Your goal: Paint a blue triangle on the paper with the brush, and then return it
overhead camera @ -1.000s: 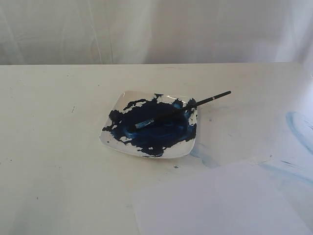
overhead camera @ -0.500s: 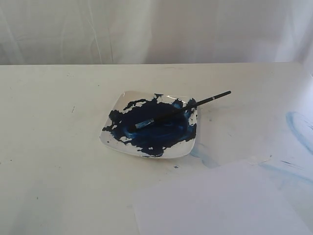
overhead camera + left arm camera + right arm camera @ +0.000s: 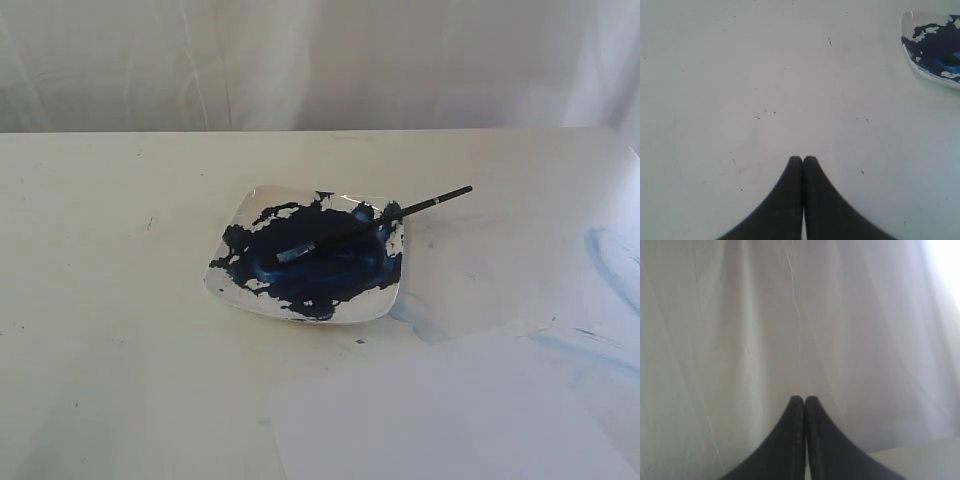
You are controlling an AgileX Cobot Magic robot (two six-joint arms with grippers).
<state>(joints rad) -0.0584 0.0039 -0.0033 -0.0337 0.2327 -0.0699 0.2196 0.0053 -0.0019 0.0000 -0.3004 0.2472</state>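
The black-handled brush (image 3: 372,223) lies across a white plate (image 3: 258,302) smeared with dark-blue paint, bristles in the paint, handle end sticking out past the plate's far right corner. The white paper (image 3: 450,415) lies bare at the front right of the table. No blue triangle shows on it. Neither arm appears in the exterior view. My left gripper (image 3: 803,158) is shut and empty over bare tabletop, with a corner of the plate (image 3: 918,70) off to one side. My right gripper (image 3: 804,398) is shut and empty, facing the white curtain.
Pale blue smears mark the table right of the plate (image 3: 415,318) and near the right edge (image 3: 610,262). A white curtain (image 3: 320,60) hangs behind the table's far edge.
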